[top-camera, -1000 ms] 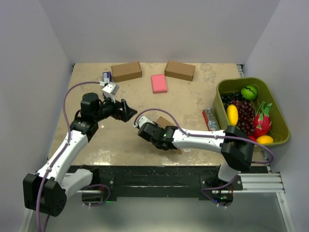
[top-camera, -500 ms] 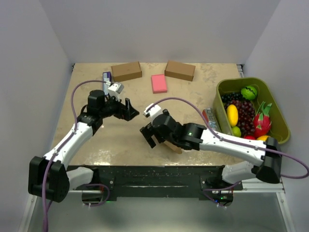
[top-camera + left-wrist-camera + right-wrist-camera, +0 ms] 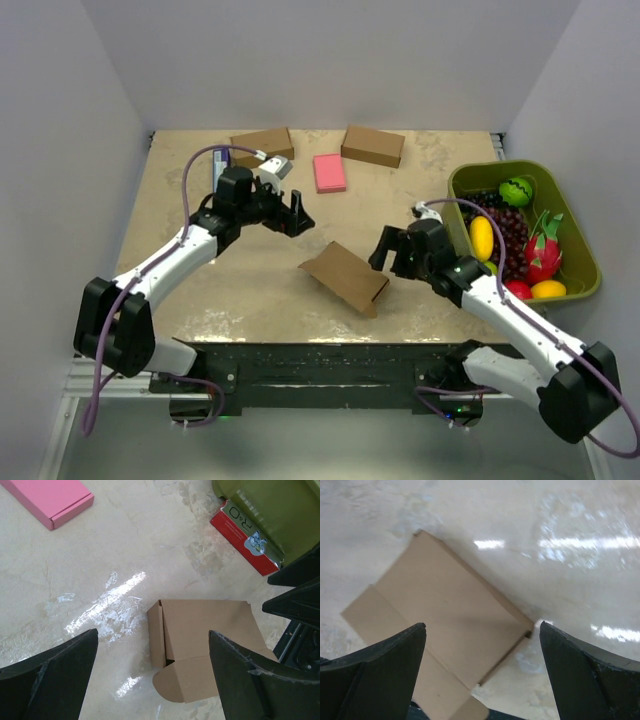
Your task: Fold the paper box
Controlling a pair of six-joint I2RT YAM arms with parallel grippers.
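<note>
The paper box (image 3: 345, 277) is a slim brown cardboard box lying free on the table, near the front middle. In the left wrist view the paper box (image 3: 205, 637) has its lid down, and a rounded tab sticks out flat at one end. My left gripper (image 3: 297, 215) hovers open behind and to the left of it, fingers (image 3: 55, 677) wide apart and empty. My right gripper (image 3: 385, 250) is open just right of the box, not touching it. From the right wrist the paper box (image 3: 440, 625) shows below the spread fingers (image 3: 590, 670).
Two ready-made brown boxes (image 3: 262, 147) (image 3: 372, 145) and a pink box (image 3: 329, 172) lie along the back. A green bin (image 3: 575, 235) of toy fruit stands at the right. Beside it lies a red packet (image 3: 245, 540).
The right gripper opened, let go of the box and drew back to the right. The left arm swung right and farther back. The box now lies uncovered.
</note>
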